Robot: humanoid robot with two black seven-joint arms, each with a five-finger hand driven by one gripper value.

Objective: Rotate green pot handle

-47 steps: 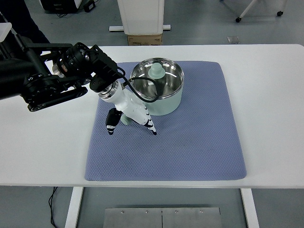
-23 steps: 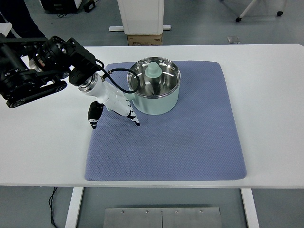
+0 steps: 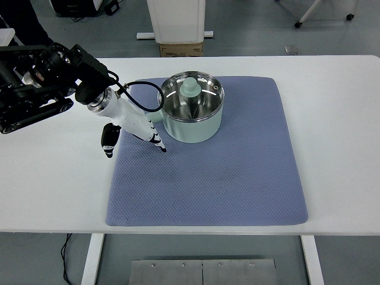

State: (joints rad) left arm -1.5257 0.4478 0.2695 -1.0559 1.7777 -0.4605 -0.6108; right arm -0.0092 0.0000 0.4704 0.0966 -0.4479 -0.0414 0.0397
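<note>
Head view: green pot (image 3: pixel 193 114) on far-left part of blue mat (image 3: pixel 237 172), on white table (image 3: pixel 338 119), lid knob (image 3: pixel 190 89) showing above rim. Handle partly visible on left side, between hand and pot. Left hand (image 3: pixel 132 123) just left of pot, fingers (image 3: pixel 155 140) loosely spread, pointing down at mat, gripping nothing. Right arm out of view. Risk, by judgement: a push from this open hand could slide or spin the whole pot, bunching mat, instead of turning handle.

We see bright, even overhead light. The image is sharp throughout. Glare spots mark the green pot's (image 3: pixel 193 113) steel interior. Soft, faint shadows lie on the blue mat (image 3: pixel 237 172).
</note>
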